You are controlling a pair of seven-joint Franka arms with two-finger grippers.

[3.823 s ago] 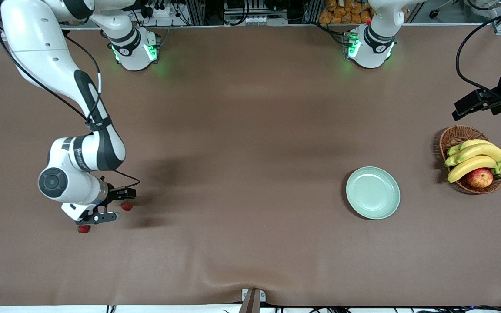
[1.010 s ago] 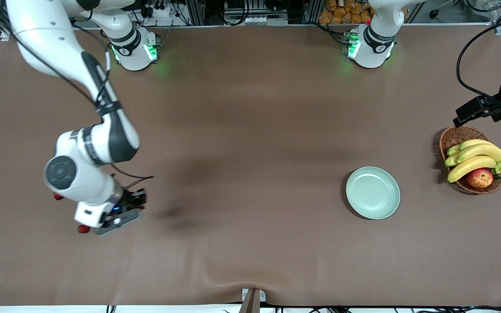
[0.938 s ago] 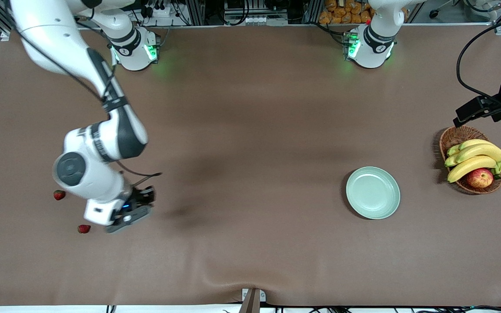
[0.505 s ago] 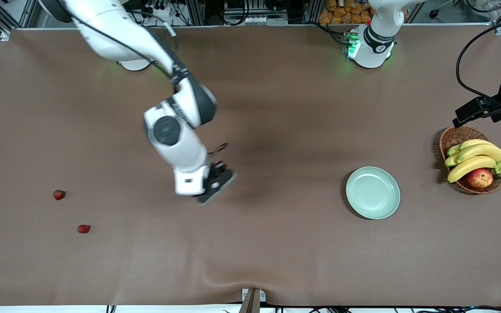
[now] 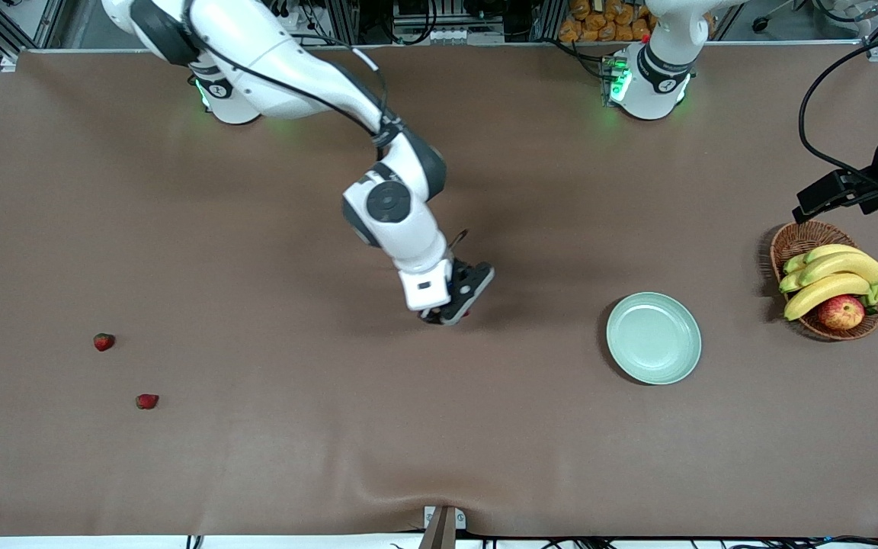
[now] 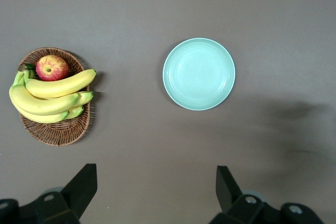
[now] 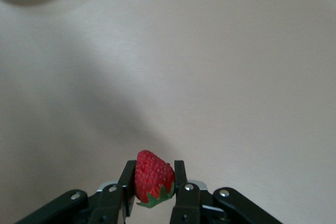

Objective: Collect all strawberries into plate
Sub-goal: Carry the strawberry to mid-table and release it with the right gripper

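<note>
Near the centre of the front frame, the right gripper point(image 5: 460, 305) hangs over bare brown table point(image 5: 439, 427), clenched on one strawberry point(image 7: 153, 178); the right wrist view shows the berry pinched between the two fingers point(image 7: 126, 181), leafy cap toward the gripper body. At lower left of the front frame, two more strawberries lie on the table, well apart from the plate: one point(image 5: 104, 341) higher in the frame, the other point(image 5: 147, 401) lower and nearer the front camera. Right of centre, the mint-green plate point(image 5: 653, 338) holds nothing; beside it, toward the right edge, a wicker basket point(image 5: 799, 239) carries bananas point(image 5: 835, 268) and an apple point(image 5: 840, 312). At the upper right edge, the left gripper point(image 6: 157, 192) waits with fingers spread wide over the table, near the basket.
</note>
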